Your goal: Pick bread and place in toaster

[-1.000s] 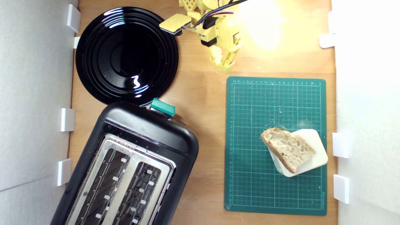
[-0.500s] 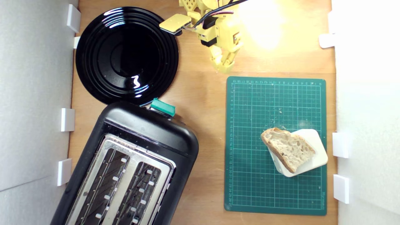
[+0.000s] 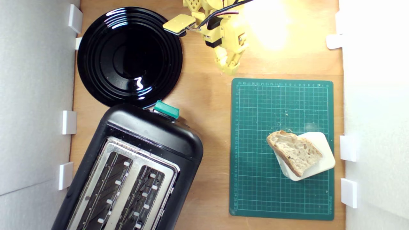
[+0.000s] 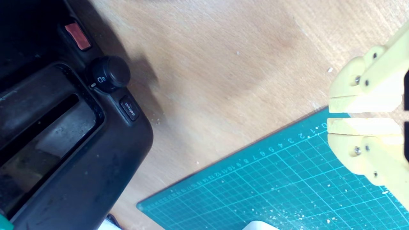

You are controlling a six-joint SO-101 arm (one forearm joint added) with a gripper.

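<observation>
The bread (image 3: 294, 152) lies in the lower right of the exterior view, propped on a cream box (image 3: 321, 156) that sits on the green cutting mat (image 3: 281, 105). It looks light, fairly stiff at the brown crust, soft and crumbly in the holey middle; a grip across the crusted edges, where the slice overhangs the box, seems safest. The toaster (image 3: 134, 169) fills the lower left, slots empty, with a black plate (image 3: 129, 56) above it. The hand (image 3: 227, 65) hangs at top centre, clenched on nothing, well apart from the bread; mostly green mat lies between, and nothing blocks the way.
</observation>
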